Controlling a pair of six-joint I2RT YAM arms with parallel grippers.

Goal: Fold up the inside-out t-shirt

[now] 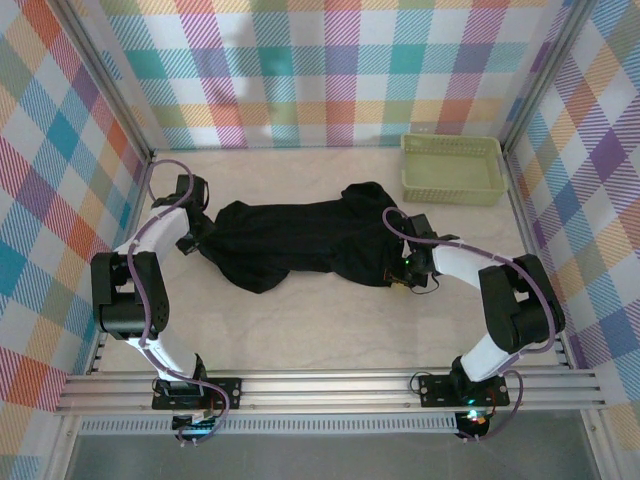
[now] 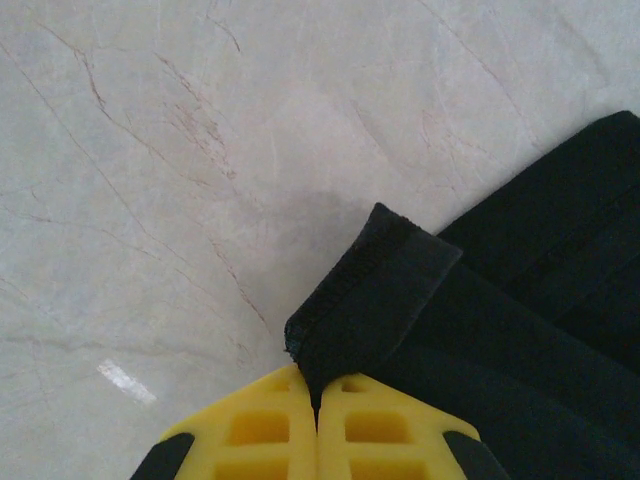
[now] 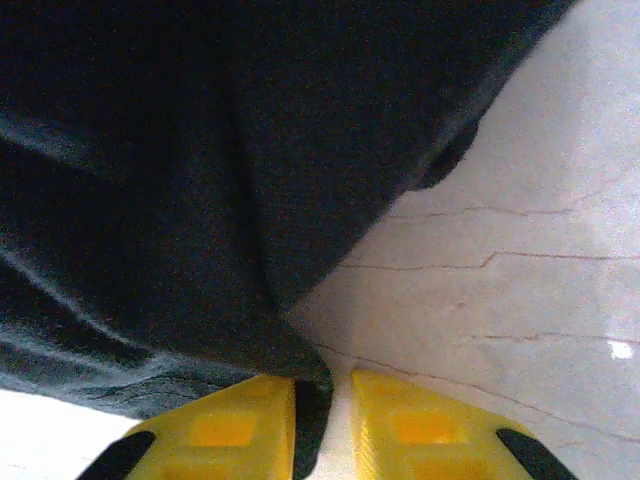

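Observation:
The inside-out t-shirt (image 1: 300, 240) is black and lies stretched left to right across the middle of the table, rumpled at its right end. My left gripper (image 1: 196, 238) is at its left end. In the left wrist view its yellow jaws (image 2: 318, 395) are shut on a folded hem corner of the t-shirt (image 2: 500, 330). My right gripper (image 1: 398, 272) is at the shirt's right front edge. In the right wrist view the right gripper (image 3: 322, 400) stands narrowly open. An edge of the t-shirt (image 3: 200, 180) lies between its jaws against the left finger, with a slit of table showing beside it.
A pale green plastic basket (image 1: 452, 168) stands at the back right corner. Checked walls close in the table on three sides. Bare tabletop (image 1: 320, 330) lies in front of the shirt, between the two arms.

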